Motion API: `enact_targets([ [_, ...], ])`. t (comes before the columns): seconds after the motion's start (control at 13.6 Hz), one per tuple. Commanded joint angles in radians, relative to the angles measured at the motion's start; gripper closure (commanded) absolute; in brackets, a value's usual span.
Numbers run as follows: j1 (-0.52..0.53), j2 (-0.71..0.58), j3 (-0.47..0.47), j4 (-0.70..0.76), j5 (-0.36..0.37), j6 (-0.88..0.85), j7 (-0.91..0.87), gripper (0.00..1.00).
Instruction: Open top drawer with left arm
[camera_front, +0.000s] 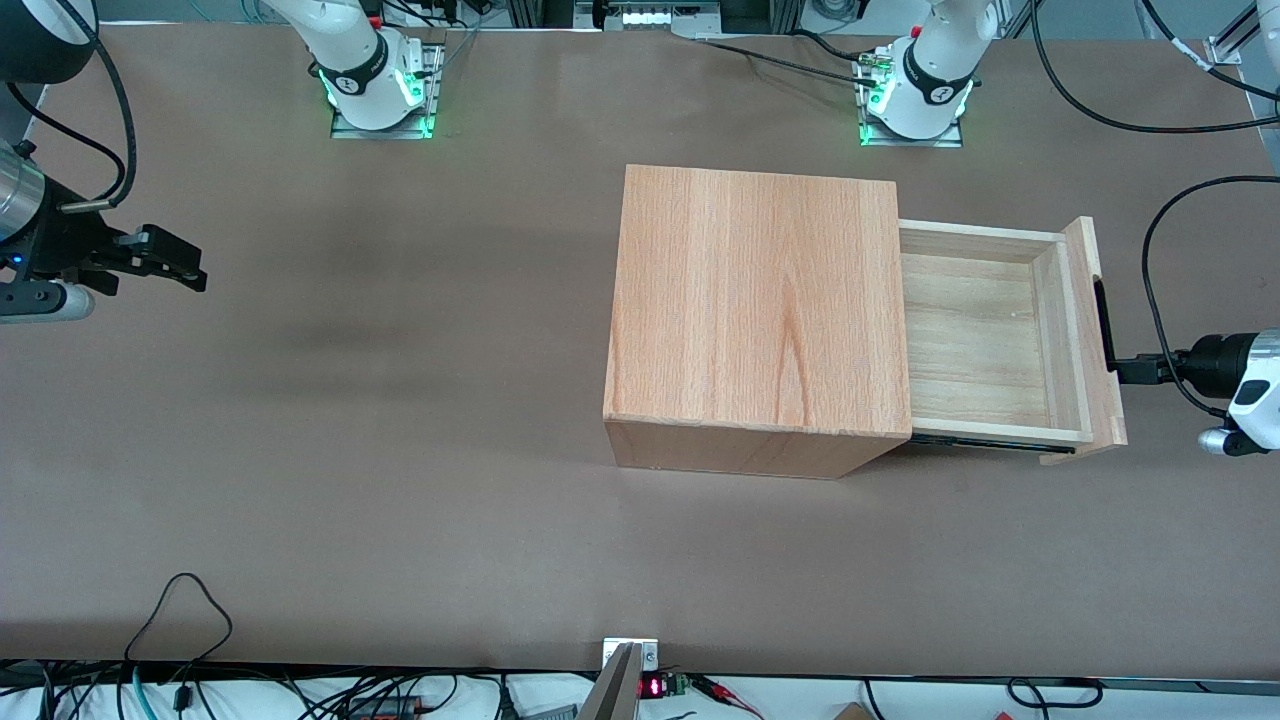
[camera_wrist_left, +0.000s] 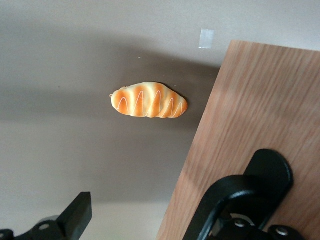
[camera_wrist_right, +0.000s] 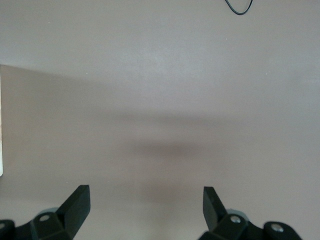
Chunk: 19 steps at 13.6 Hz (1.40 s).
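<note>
Work surface: a matte brown table (camera_front: 400, 450) filling nearly the whole front view, evenly lit from above, with soft diffuse shadows (camera_front: 330, 335) toward the parked arm's end. Along the edge nearest the front camera, black cables (camera_front: 180, 600) loop onto the table; a small red-digit display (camera_front: 652, 687) sits just below that edge.

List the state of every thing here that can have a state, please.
Top drawer: pulled far out of the cabinet, nothing inside.
Gripper: open, at the drawer's handle.
Bread: lying flat on the table, nothing touching it.
</note>
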Motion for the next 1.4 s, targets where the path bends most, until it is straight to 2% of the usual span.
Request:
enact_targets([
  [0.0,0.017,0.061,0.001,0.048,-0.02,0.051,0.017,0.0],
  [0.44,0.017,0.047,-0.016,0.051,-0.025,0.036,0.011,0.0],
  [0.74,0.02,0.05,-0.009,0.086,-0.065,-0.001,0.009,0.0],
  [0.88,0.026,0.051,-0.004,0.086,-0.11,-0.012,0.011,0.0],
  [1.32,0.038,0.047,-0.01,0.115,-0.112,-0.035,0.012,0.0],
])
